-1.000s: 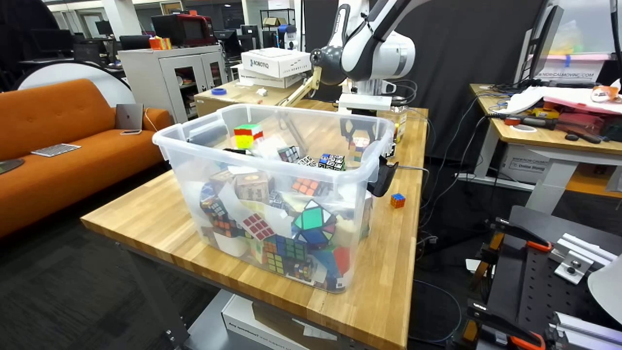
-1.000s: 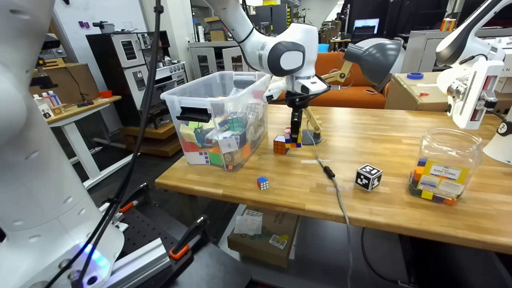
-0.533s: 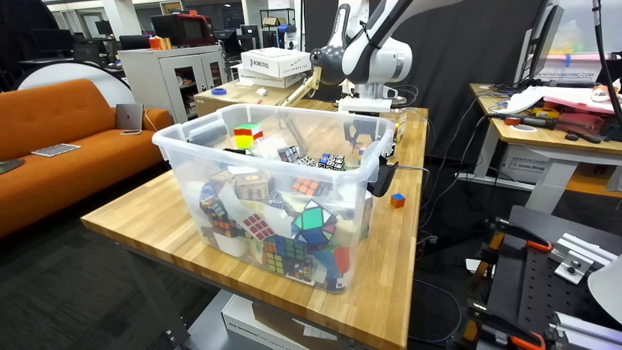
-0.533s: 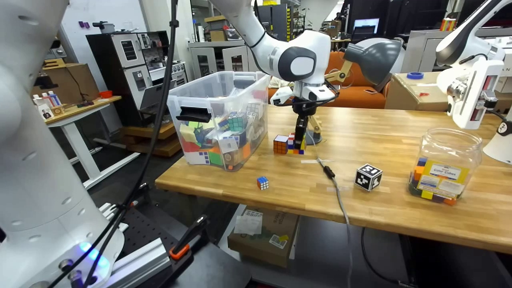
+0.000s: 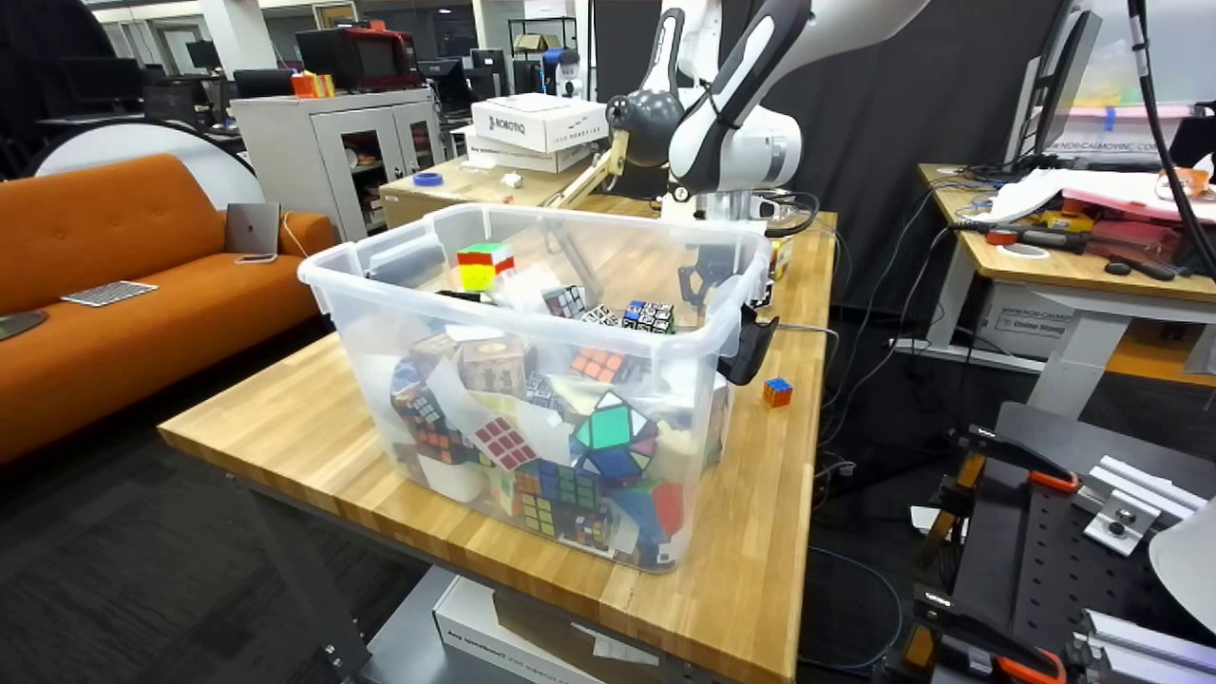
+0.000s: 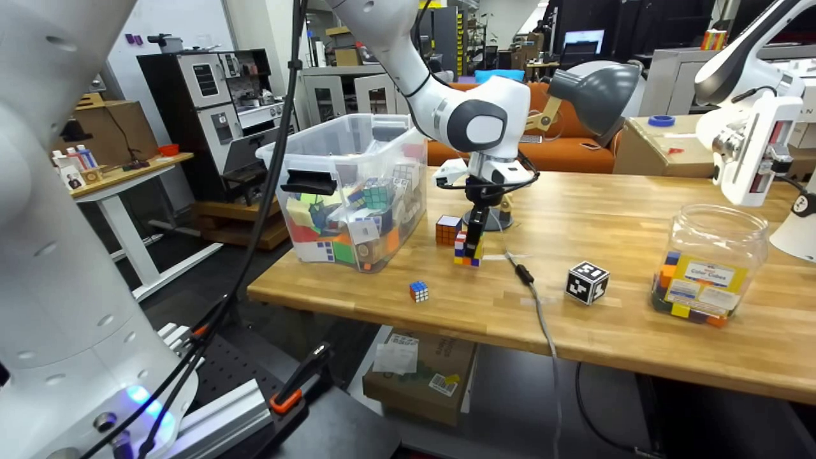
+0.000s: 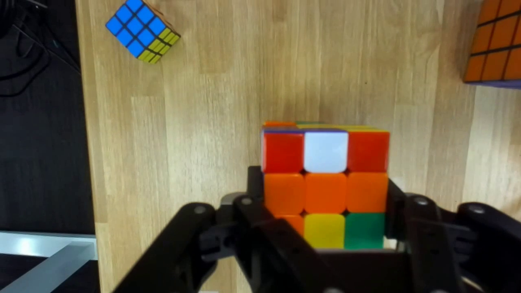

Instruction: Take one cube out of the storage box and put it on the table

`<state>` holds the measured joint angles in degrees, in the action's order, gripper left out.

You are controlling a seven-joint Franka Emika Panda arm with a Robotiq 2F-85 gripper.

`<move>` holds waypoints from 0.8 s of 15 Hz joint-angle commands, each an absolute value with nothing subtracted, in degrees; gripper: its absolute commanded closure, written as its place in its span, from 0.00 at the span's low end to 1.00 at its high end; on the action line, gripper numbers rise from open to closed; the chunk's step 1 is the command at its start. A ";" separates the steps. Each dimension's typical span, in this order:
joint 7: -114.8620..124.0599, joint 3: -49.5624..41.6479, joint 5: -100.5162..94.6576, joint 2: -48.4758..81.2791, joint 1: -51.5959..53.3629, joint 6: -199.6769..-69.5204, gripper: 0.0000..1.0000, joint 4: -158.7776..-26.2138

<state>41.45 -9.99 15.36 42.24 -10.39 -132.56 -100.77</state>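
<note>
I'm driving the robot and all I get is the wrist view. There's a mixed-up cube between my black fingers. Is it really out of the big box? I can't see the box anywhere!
Observer: Yes, the held cube is outside. In an exterior view, the box stands apart from it, with a gap between them.
Child: Phew! Is there other stuff on the table that I can't see?
Observer: Yes. In an exterior view, a black-and-white block sits on the table, between a grey cord and a clear jar.
</note>
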 commanded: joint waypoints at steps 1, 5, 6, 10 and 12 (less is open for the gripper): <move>41.97 -9.99 16.98 42.83 -10.45 -130.09 0.62 -98.75; 42.68 -10.32 16.33 42.48 -9.99 -129.80 0.09 -98.23; 42.82 -10.30 16.28 42.34 -9.92 -129.69 0.08 -98.16; 42.65 -10.51 15.66 41.21 -9.27 -130.48 0.00 -98.83; 42.10 -10.41 15.67 39.35 -9.02 -131.38 0.00 -99.95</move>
